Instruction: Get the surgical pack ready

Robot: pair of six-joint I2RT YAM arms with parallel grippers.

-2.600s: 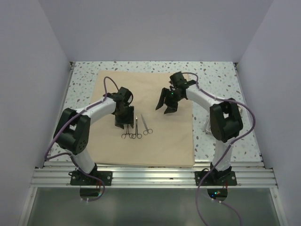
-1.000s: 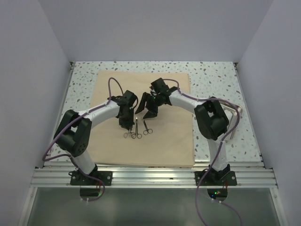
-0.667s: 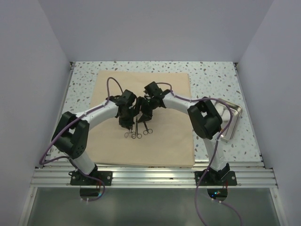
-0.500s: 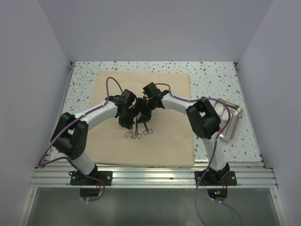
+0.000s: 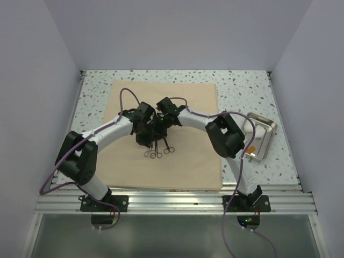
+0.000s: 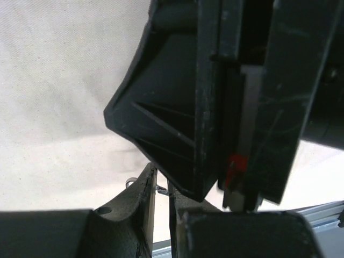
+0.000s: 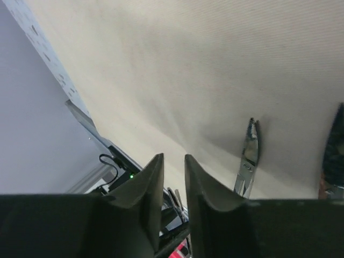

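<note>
Three sides of the speckled table [image 5: 242, 86] are closed by white walls, and the near side by the aluminium rail [image 5: 177, 201] to which both arm bases are bolted. The surgical pack [image 5: 188, 166] is spread flat across the middle of the table, with bare strips left beyond its far, left and right edges and open fabric toward its near edge. On the right strip a steel tray [image 5: 262, 131] is set, apart from the sheet and partly hidden by the right arm's elbow. Over the sheet's centre the left gripper [image 5: 146, 141] and right gripper [image 5: 157, 130] are crowded almost together, at the tips of three ring-handled steel instruments [image 5: 157, 152], two laid side by side and one held up by the left gripper. Only in the left wrist view is the right gripper's black body seen filling the space ahead. There the left jaws are parted by a thin slit, and an instrument is pinched between them. In the right wrist view its jaws are seen slightly apart, with a thin steel instrument showing between them and one closed instrument tip [image 7: 249, 153] lying beside them.
</note>
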